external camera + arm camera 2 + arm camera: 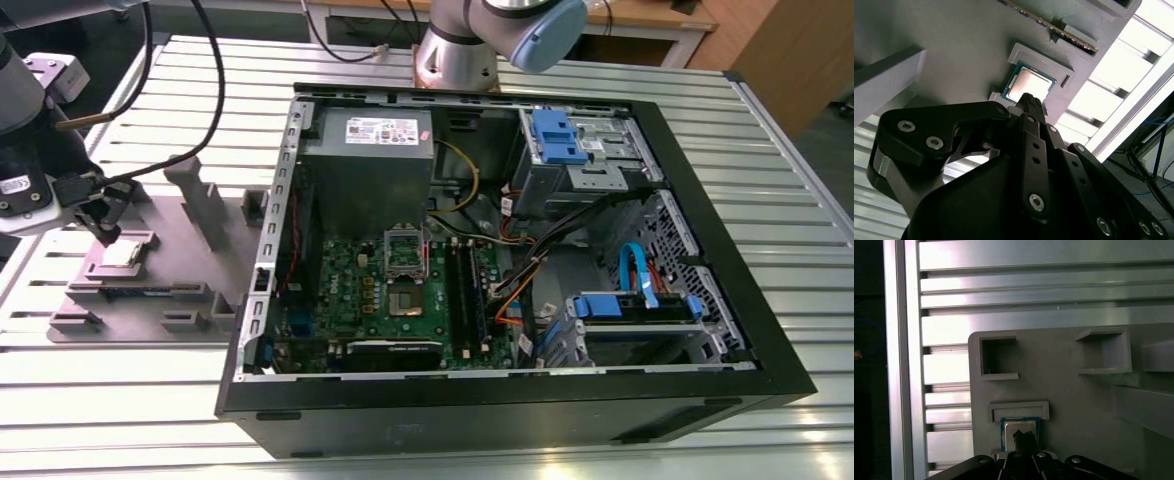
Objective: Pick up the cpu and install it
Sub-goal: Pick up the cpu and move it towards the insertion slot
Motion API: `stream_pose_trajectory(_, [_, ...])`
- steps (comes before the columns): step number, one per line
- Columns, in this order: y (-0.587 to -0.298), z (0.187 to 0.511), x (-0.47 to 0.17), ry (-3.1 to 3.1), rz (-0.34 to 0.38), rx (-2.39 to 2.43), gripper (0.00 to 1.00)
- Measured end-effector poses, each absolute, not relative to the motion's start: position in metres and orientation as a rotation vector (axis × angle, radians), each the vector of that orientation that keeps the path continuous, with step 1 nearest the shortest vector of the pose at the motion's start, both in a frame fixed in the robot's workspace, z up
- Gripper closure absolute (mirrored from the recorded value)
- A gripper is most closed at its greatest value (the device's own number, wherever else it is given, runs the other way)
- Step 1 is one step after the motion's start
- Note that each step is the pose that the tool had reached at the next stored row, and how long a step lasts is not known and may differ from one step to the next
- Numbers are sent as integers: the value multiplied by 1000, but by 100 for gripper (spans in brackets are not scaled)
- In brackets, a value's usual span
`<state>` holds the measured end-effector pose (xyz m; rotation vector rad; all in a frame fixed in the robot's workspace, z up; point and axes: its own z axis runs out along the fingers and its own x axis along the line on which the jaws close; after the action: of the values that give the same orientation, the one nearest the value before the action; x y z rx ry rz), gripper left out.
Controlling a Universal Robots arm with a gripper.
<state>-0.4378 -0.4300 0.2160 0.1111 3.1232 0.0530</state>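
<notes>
In the exterior view the black claw (pixel 104 230) hangs clenched just above the small square silvery-topped cpu (pixel 124 253). The cpu sits in a grey moulded holder plate (pixel 147 312) on the ribbed aluminium bench (pixel 801 260), and an open black computer case (pixel 534 410) stands well aside. In both wrist views the tips meet over the cpu's lid and grip nothing.

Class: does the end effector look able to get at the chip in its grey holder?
Probably yes: the end effector hangs right over the chip, whose top lies bare in the grey holder.
</notes>
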Motion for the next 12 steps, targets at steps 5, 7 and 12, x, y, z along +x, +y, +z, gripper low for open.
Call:
stream_pose_trajectory(5, [-430, 216, -438, 3123, 53, 111, 77])
stream_pose_trajectory(7, [-430, 216, -438, 3123, 53, 111, 71])
stream_pose_trajectory(12, [-430, 216, -438, 3123, 53, 111, 47])
